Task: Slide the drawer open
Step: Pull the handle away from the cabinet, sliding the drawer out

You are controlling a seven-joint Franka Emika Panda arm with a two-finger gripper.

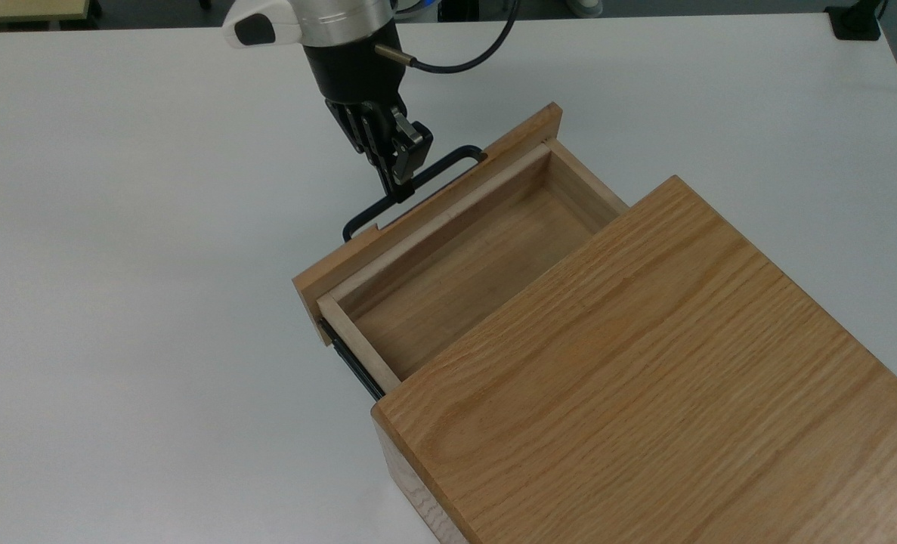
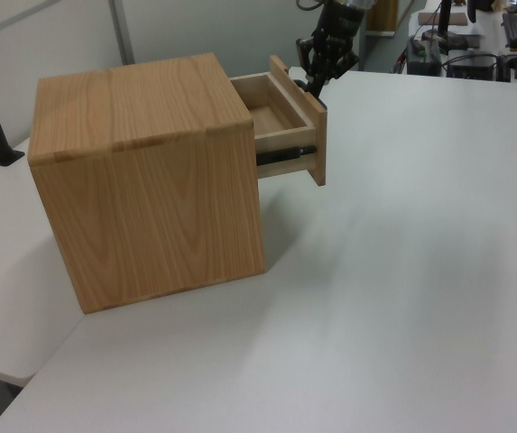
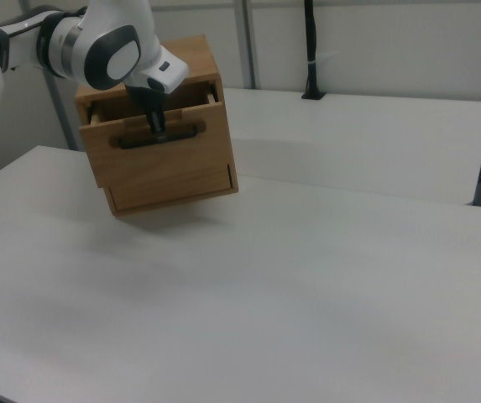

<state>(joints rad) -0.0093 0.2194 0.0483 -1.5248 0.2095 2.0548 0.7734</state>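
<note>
The drawer [image 1: 448,257] is standing well out of the box [image 1: 644,378], its tray open to the top view and showing a bare wooden floor. The front panel [image 1: 418,204] is running diagonally, from the top view's lower left to its upper right. A black side rail [image 1: 350,363] is showing along the tray's near side, between panel and box.

The gripper [image 1: 399,189] is reaching down from the top view's upper left, its fingers pinched tight on the black bar handle [image 1: 418,189], gripping near the bar's middle. The handle is sitting just off the panel's outer face. A black cable [image 1: 463,60] is looping away from the wrist.

In the left view the box [image 2: 150,180] is sitting on the white table [image 2: 402,271], with the drawer [image 2: 285,117] sticking out of its upper part toward the left view's right, and the rail [image 2: 285,155] showing dark under the tray. The gripper [image 2: 315,88] is coming down onto the far side of the panel.

In the right view the drawer [image 3: 156,138] is facing the camera, the handle [image 3: 160,134] lying level across its front, and the gripper [image 3: 154,128] is clamping it from above. The arm [image 3: 97,46] is entering from the right view's left.
</note>
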